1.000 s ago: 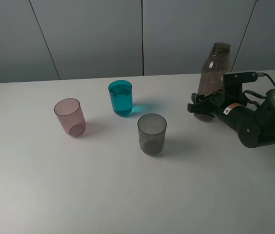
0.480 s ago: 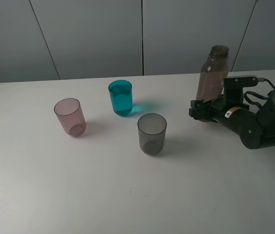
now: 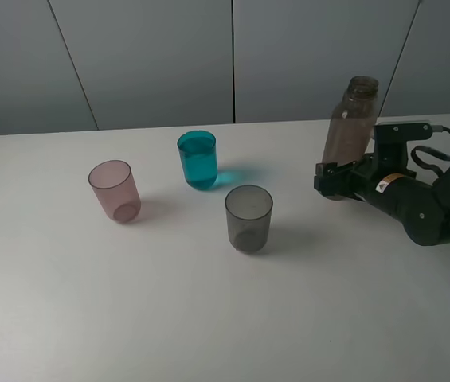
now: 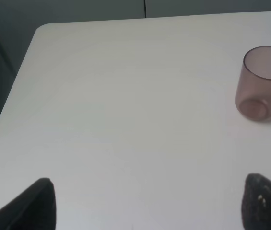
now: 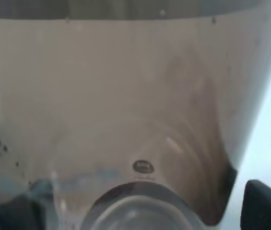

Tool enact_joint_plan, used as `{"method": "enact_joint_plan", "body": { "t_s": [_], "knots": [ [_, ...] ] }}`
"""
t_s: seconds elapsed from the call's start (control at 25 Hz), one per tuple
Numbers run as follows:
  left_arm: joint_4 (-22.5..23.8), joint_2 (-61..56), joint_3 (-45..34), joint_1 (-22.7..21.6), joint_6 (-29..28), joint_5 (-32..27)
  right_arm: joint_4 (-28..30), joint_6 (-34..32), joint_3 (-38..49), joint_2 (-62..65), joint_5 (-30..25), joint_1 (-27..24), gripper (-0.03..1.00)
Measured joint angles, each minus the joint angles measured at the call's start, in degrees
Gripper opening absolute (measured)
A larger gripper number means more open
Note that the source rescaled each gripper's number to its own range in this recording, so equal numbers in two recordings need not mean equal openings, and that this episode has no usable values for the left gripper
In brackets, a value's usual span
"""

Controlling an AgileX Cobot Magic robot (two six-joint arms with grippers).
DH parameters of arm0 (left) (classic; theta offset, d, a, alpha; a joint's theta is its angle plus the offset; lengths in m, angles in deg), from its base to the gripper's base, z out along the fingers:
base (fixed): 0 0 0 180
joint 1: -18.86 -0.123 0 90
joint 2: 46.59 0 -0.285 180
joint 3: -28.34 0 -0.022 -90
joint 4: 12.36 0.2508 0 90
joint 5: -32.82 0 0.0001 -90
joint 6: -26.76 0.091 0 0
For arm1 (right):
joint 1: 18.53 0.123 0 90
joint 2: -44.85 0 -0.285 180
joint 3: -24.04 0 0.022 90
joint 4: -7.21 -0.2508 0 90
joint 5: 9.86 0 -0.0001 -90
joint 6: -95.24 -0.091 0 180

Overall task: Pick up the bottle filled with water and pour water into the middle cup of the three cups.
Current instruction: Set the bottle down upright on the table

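R gripper [image 3: 330, 181] sits at the bottle [image 3: 350, 119] base; bottle fills the gap betw its jaws, upright, but can't tell if clamped or loose. L gripper [image 4: 149, 203] jaws wide apart, nothing betw them; pink cup [image 4: 262, 82] ahead. Teal cup [image 3: 197, 160] well off from R jaws.

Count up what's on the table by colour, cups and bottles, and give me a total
Pink cup: 1
Teal-blue cup: 1
Smoky grey cup: 1
Grey-brown bottle: 1
Total: 4 things, 3 cups and 1 bottle.
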Motion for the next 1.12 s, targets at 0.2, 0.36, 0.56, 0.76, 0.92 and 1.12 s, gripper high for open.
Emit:
{"method": "enact_joint_plan", "body": {
  "t_s": [0.2,0.36,0.56,0.76,0.92,1.12],
  "knots": [
    [0.00,0.00,0.00,0.00,0.00,0.00,1.84,-1.31,0.37,2.32,-1.92,0.00,0.53],
    [0.00,0.00,0.00,0.00,0.00,0.00,2.94,-2.28,0.87,3.18,-3.92,0.00,0.53],
    [0.00,0.00,0.00,0.00,0.00,0.00,3.15,-2.61,1.91,4.07,-5.80,0.00,0.53],
    [0.00,0.00,0.00,0.00,0.00,0.00,4.12,-2.76,2.68,6.22,-10.34,0.00,0.53],
    [0.00,0.00,0.00,0.00,0.00,0.00,4.37,-3.38,4.30,8.71,-14.13,0.00,0.53],
    [0.00,0.00,0.00,0.00,0.00,0.00,4.37,-4.88,5.71,16.43,-23.32,0.00,0.53]
  ]
}}
